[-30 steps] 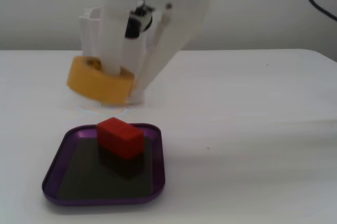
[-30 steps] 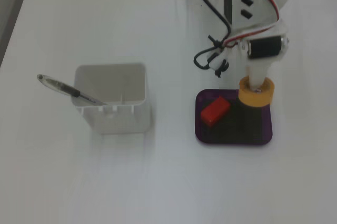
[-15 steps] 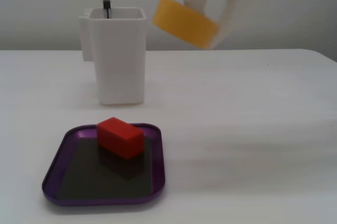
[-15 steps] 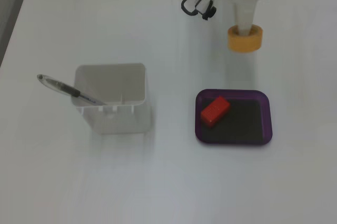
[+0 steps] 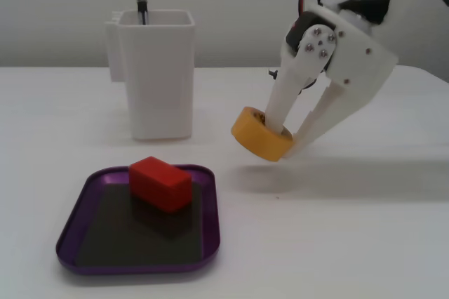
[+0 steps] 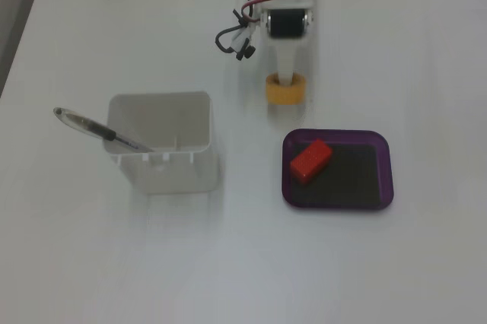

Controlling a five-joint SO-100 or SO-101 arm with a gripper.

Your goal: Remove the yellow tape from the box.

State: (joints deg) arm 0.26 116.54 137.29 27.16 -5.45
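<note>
The yellow tape (image 5: 261, 134) is a small yellow-orange roll, held tilted in the air above the white table, right of and beyond the box in a fixed view. It also shows in the other fixed view (image 6: 284, 90), just above the box. My white gripper (image 5: 282, 129) is shut on the tape, one finger through its hole and one outside its rim; it shows from above too (image 6: 286, 81). The box (image 5: 84, 204) is a shallow purple tray with a dark floor, seen in both fixed views (image 6: 384, 176). The tape is outside it.
A red rectangular block (image 5: 160, 183) lies in the tray's far middle part, also seen from above (image 6: 310, 161). A tall white square container (image 5: 156, 74) with a pen (image 6: 103, 131) stands behind the tray. Wires (image 6: 236, 35) hang by the arm.
</note>
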